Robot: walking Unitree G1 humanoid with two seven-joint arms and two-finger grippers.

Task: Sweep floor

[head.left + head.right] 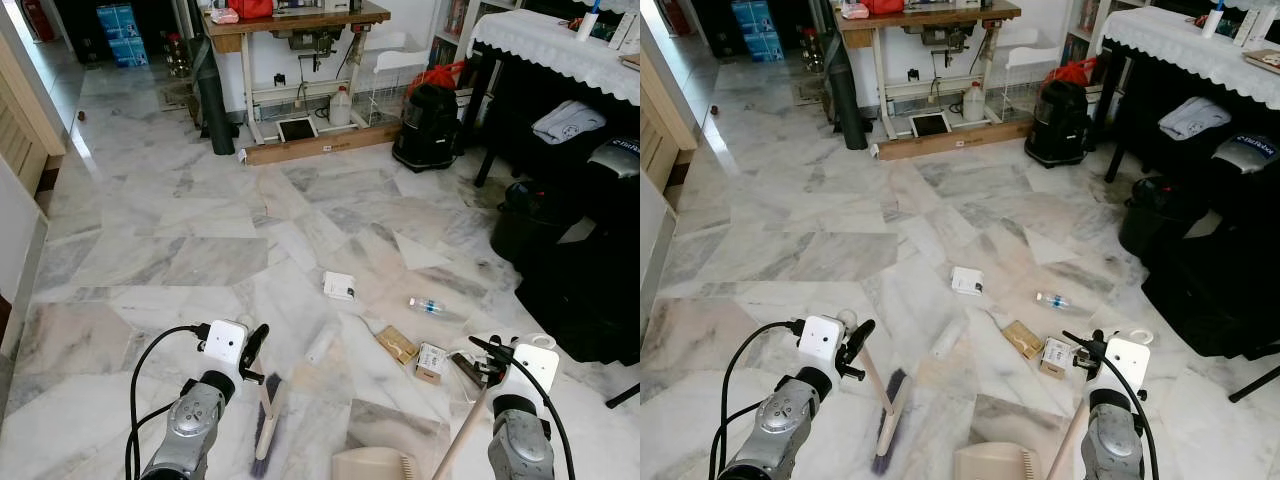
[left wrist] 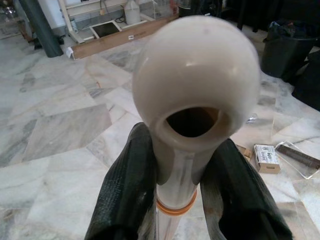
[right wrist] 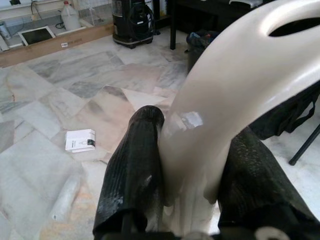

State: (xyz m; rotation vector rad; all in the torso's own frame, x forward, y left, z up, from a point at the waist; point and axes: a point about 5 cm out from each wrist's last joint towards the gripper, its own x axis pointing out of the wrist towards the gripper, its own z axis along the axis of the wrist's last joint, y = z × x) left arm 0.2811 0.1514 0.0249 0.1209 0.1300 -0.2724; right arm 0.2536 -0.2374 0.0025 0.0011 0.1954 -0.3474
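1. The left pincer [image 1: 252,352] is shut on the cream handle of the broom [image 1: 266,415], its fingers [image 2: 125,190] pressed to either side of the shaft just below the rounded, holed knob.
2. The broom's long axis runs steeply down from that grip; the dark bristle head rests on the marble floor [image 1: 180,250] between the two arms and points back toward the robot.
3. The right pincer [image 1: 487,352] is closed on the cream handle of the dustpan [image 1: 372,464], with one finger [image 3: 131,170] on each side of the curved, slotted top.
4. The dustpan handle slants down and to the robot's left, ending at the beige pan, which sits on the floor near the lower edge of the head view, just right of the broom head.
5. I cannot tell whether anything lies in the pan.
6. Litter lies on the floor ahead of the arms: a white box [image 1: 339,286], a small plastic bottle [image 1: 427,306], a pale roll [image 1: 321,343], a brown packet [image 1: 396,343] and a small carton [image 1: 431,361].
7. Farther off, a desk [image 1: 300,22] with white legs stands against the wall, a white jug [image 1: 341,106] beneath it.
8. A black vacuum [image 1: 427,128] stands right of the desk.
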